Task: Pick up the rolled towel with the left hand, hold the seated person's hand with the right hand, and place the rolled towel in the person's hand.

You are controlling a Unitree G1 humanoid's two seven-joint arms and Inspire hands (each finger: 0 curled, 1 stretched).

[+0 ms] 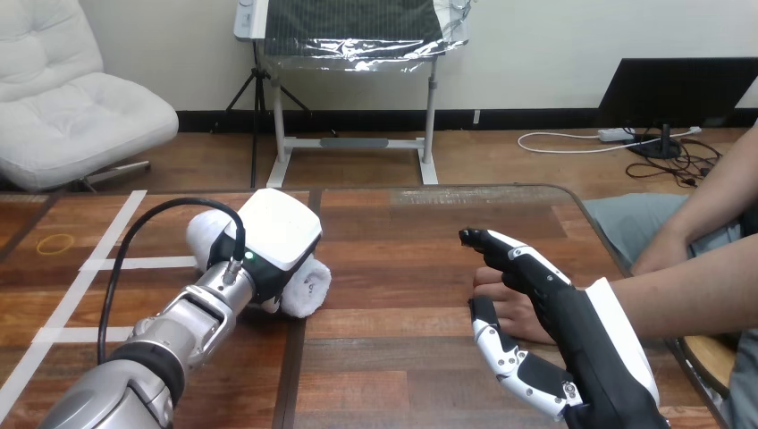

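Observation:
The white rolled towel point(307, 286) lies on the wooden table point(402, 232), left of centre. My left hand point(277, 231) sits on top of it and covers its middle, so one end of the roll shows on each side of the hand. The person's hand point(509, 311) rests flat on the table at the right, its forearm reaching in from the right edge. My right hand point(572, 322) is open around it. The straight fingers point(514, 255) stretch over its back and the thumb point(492, 344) lies on the near side. Whether they touch, I cannot tell.
White tape lines point(89, 264) cross the table's left part, and a thin yellow ring point(55, 243) lies beside them. The person's other arm point(715, 206) rests on their lap, beyond the table's right edge point(617, 259). Bare wood lies between the towel and the person's hand.

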